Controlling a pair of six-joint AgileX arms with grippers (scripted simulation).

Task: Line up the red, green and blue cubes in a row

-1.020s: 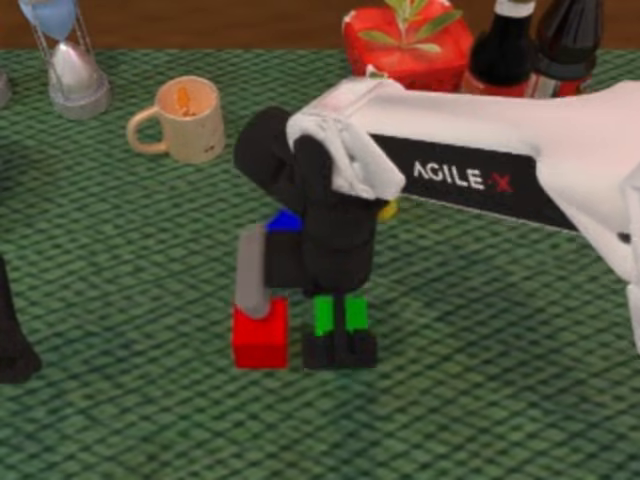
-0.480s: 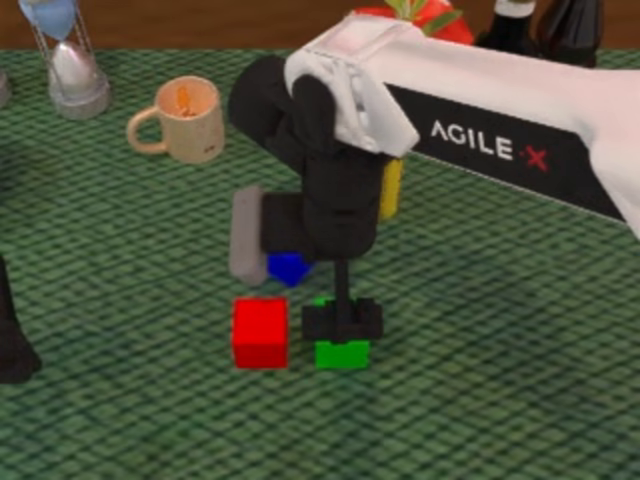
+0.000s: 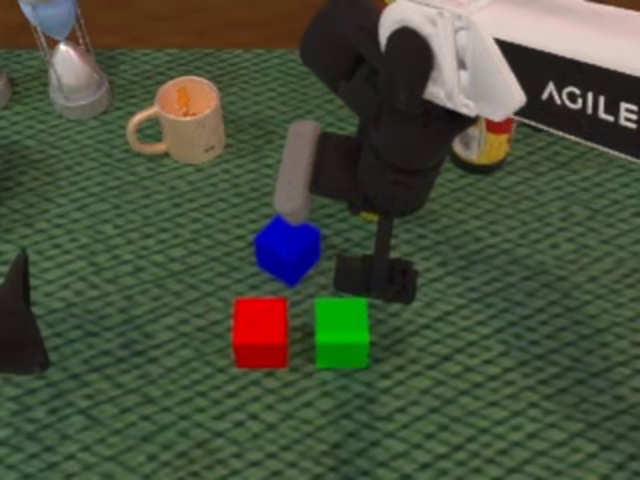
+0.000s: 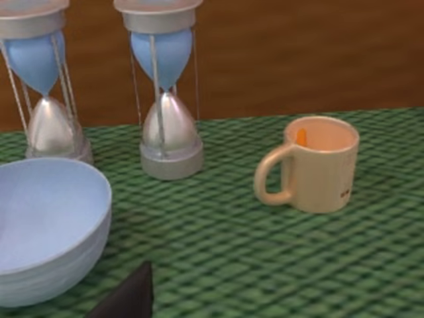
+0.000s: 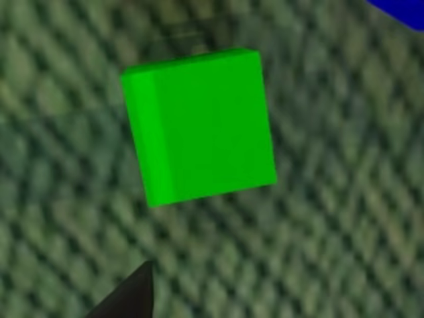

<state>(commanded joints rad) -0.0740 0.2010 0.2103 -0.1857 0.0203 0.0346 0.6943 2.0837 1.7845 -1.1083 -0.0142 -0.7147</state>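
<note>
While the right arm reaches in from the top view's right, its tool [image 3: 375, 278] hangs above the tabletop [image 3: 500, 380] just behind the green cube [image 3: 342, 333], holding nothing; whether its fingers stand apart or together I cannot tell. The green cube sits flat on the green woven cloth, just beside the red cube [image 3: 261, 332] on its left, a narrow gap between them, their front edges level. The blue cube [image 3: 288, 249] lies behind that gap, turned at an angle to the other two, close to the red cube's back edge but apart from it. In the right wrist view the green cube [image 5: 201, 124] stands alone on the cloth with bare room all round it, and a corner of the blue cube [image 5: 403, 12] shows at the edge.

To the right of the green cube the cloth is open toward the front and right edges. A mug [image 3: 185, 119] and an hourglass [image 3: 68, 60] stand well back on the left, a bottle [image 3: 486, 143] behind the arm. The left tool [image 3: 18, 325] is parked at the left edge; I cannot tell how its fingers stand.
</note>
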